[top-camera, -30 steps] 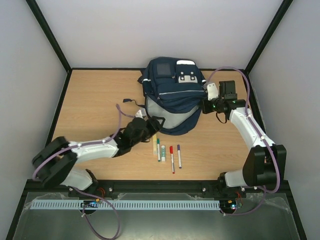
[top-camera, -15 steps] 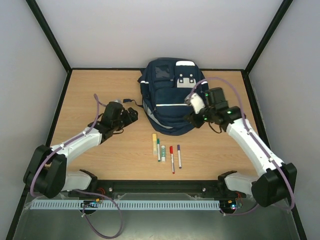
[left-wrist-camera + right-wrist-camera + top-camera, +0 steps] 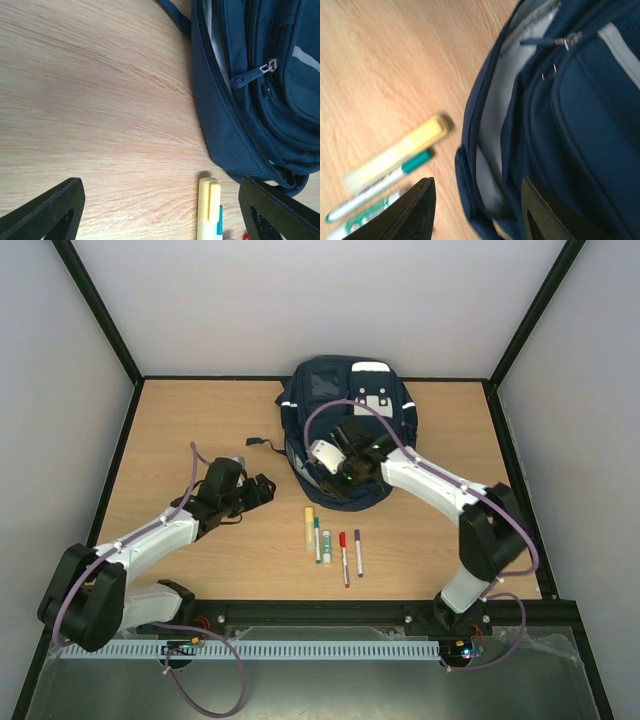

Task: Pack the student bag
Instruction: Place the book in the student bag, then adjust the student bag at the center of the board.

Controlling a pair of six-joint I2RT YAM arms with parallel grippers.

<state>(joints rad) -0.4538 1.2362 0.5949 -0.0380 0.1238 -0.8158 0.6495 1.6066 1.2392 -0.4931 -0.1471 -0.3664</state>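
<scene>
Currently the student bag [image 3: 320, 415] is lying flat at the far middle of the table [image 3: 180, 440], its near rim facing the arms and a row of pens [image 3: 343, 558] sitting just beyond that rim. The right gripper [image 3: 477, 182] is hanging over the bag's near edge with its jaws standing part-way apart and gripping nothing; the main compartment is gaping slightly below it, with the grey lining [image 3: 495, 115] showing. The left gripper [image 3: 160, 182] is hovering low over bare wood to the left of the bag, with jaws spread wide and empty and a yellow highlighter [image 3: 209, 205] lying just ahead of them.

Assessment: the bag is looking soft and slack, so it is likely to sag and fold rather than hold its shape, and the mouth is likely to fall shut unless one arm is holding it open. The fabric is appearing matte, not slippery, and not fragile. The best holds are judged to be the padded upper lip of the opening or the zip pull [image 3: 252, 74]; pinching a flat panel risks bunching cloth only.
</scene>
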